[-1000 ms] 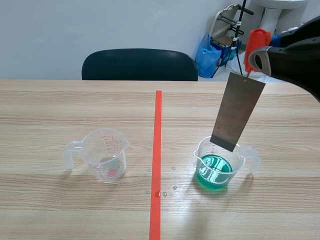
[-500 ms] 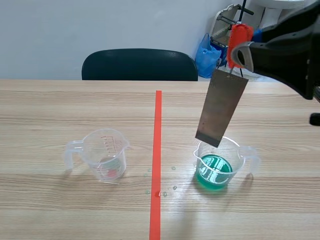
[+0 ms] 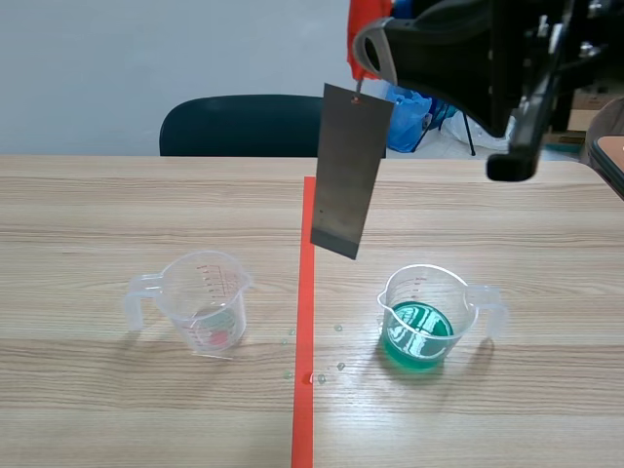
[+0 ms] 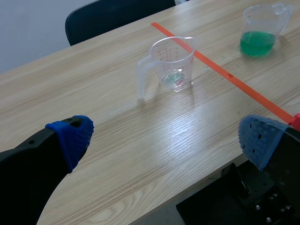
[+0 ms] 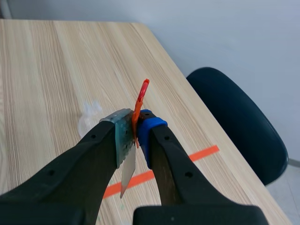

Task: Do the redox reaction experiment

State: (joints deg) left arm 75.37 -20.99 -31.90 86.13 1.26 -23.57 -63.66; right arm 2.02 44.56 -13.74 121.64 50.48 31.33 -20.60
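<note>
A grey metal plate (image 3: 346, 171) hangs tilted from an orange-red clip (image 3: 363, 29), high above the tape line. My right gripper (image 3: 366, 49) is shut on that clip; in the right wrist view the clip (image 5: 139, 103) sits pressed between the pads, with the plate (image 5: 127, 171) edge-on below. A clear beaker with green liquid (image 3: 421, 317) stands right of the tape, and the plate is left of and above it. Left of the tape stands a nearly empty clear beaker (image 3: 205, 297). My left gripper (image 4: 166, 136) is open above the table's near edge, well short of the clear beaker (image 4: 171, 65).
The orange-red tape line (image 3: 305, 292) runs down the table's middle, with small droplets (image 3: 317, 375) beside it. A dark chair (image 3: 273, 125) stands behind the far edge. The green beaker (image 4: 260, 30) appears far ahead in the left wrist view.
The right arm has carried the clip and plate up and to the left, from just above the green beaker to over the tape line. Both beakers stayed put.
</note>
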